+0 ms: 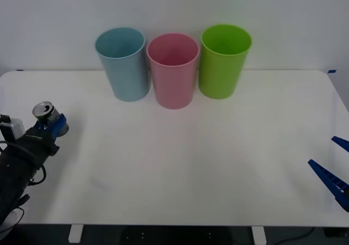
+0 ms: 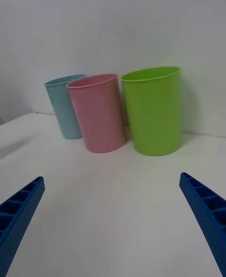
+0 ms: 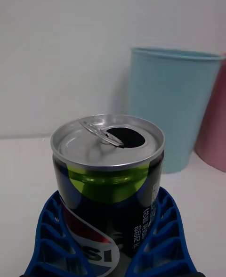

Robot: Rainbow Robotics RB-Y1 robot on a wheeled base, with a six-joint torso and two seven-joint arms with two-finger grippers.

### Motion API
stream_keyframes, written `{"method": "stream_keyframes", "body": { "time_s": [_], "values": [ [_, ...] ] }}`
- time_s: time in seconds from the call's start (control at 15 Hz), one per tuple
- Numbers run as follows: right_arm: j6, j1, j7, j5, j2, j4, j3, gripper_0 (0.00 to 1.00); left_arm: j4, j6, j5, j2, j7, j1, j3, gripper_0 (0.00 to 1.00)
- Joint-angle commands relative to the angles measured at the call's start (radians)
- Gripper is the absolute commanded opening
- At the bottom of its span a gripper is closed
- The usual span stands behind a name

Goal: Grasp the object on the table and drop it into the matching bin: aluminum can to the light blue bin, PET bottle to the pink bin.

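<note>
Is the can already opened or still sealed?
Opened: the can, held in the left gripper, shows a dark open mouth hole beside its tab.

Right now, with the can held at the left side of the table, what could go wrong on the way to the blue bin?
The left gripper clasps only the lower part of the dark aluminium can, so it might tip. The tall light blue plastic bin touches the pink plastic bin, so a drop off to that side could land wrong. The can's mouth is open; any liquid left could spill.

We judge this a test lab: bare white wall (image 1: 174, 5), plain white bench (image 1: 191, 163), three coloured bins (image 1: 174, 70) lined up.
</note>
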Motion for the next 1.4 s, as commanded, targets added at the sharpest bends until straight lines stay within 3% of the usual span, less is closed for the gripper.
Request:
{"method": "stream_keyframes", "body": {
  "time_s": [0.07, 0.27, 0.8, 1.4],
  "values": [
    [0.0, 0.0, 0.0, 0.0, 0.0, 0.0, 0.0, 1.0, -0.086, 0.021, -0.028, -0.001, 0.115, 0.003, -0.003, 0.0],
    [0.0, 0.0, 0.0, 0.0, 0.0, 0.0, 0.0, 1.0, -0.172, 0.041, -0.029, 0.0, 0.212, 0.003, -0.001, 0.0],
    [0.0, 0.0, 0.0, 0.0, 0.0, 0.0, 0.0, 1.0, -0.347, 0.093, -0.178, -0.001, 0.491, -0.02, 0.003, 0.0],
    [0.0, 0.0, 0.0, 0.0, 0.0, 0.0, 0.0, 1.0, -0.342, 0.156, -0.324, 0.0, 0.531, -0.194, -0.037, 0.0]
  ]
}}
